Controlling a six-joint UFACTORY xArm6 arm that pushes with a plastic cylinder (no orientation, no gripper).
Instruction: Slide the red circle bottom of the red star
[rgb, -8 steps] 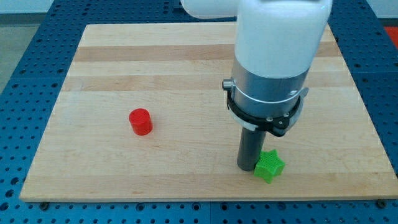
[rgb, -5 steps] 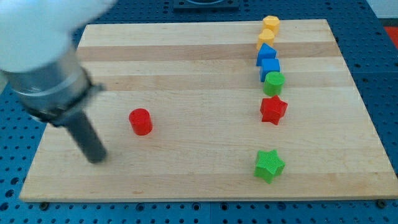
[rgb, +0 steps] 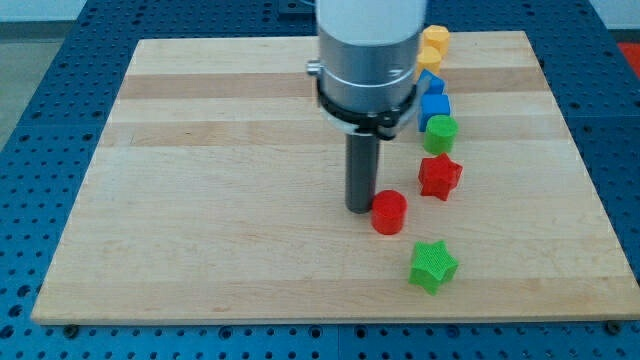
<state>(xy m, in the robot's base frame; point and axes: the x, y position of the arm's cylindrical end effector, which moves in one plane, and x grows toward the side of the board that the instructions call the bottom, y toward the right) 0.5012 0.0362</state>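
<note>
The red circle (rgb: 389, 212) sits on the wooden board (rgb: 200, 200), below and left of the red star (rgb: 439, 176). My tip (rgb: 360, 207) stands just left of the red circle, touching or almost touching its left side. The red star lies about a block's width up and to the right of the circle. A green star (rgb: 432, 266) lies below both, toward the view's bottom.
A column of blocks runs up from the red star: a green circle (rgb: 440, 132), two blue blocks (rgb: 434, 106) and two yellow blocks (rgb: 434, 40), partly hidden by the arm. The board's right edge is beyond them.
The red circle has moved from the board's left-middle far to the right, near the red star. My tip went from the left of the board to just left of the circle.
</note>
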